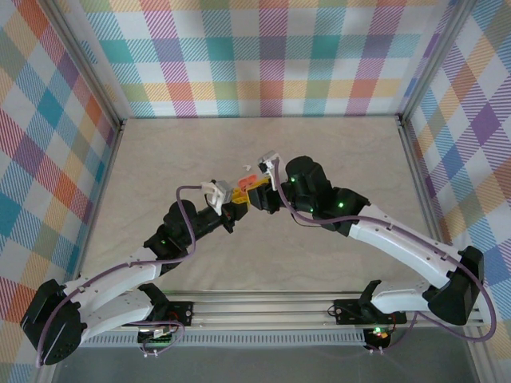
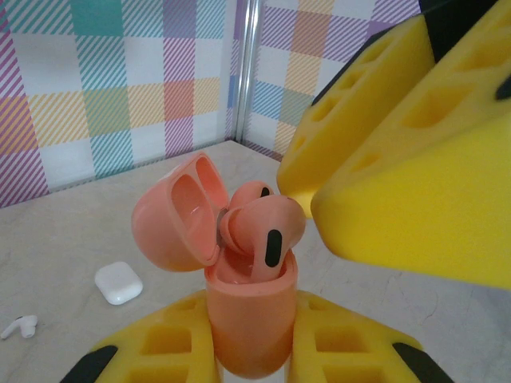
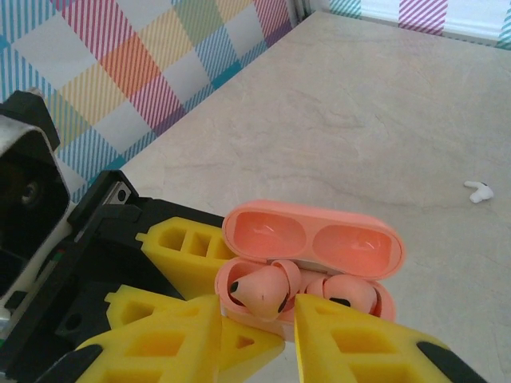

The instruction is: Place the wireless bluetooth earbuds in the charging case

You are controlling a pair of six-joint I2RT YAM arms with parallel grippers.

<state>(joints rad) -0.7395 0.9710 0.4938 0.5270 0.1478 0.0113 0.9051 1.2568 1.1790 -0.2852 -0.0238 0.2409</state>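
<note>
At the middle of the table (image 1: 335, 152), the left gripper (image 2: 251, 355) is clenched on the base of the coral-pink charging case (image 2: 249, 319), which stands upright with its lid swung open. Two coral-pink earbuds (image 3: 259, 291) sit in its wells, one tilted and poking up. The right gripper (image 3: 257, 339) hovers just above them, fingers parted, grasping nothing. In the left wrist view, a white case (image 2: 118, 282) and a white earbud (image 2: 20, 325) lie at the pink case's 8 o'clock.

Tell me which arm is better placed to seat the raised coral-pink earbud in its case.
Right. The right gripper hangs with its fingers either side of the raised coral-pink earbud, while the left gripper is clamped on the open coral-pink charging case, steadying it.
</note>
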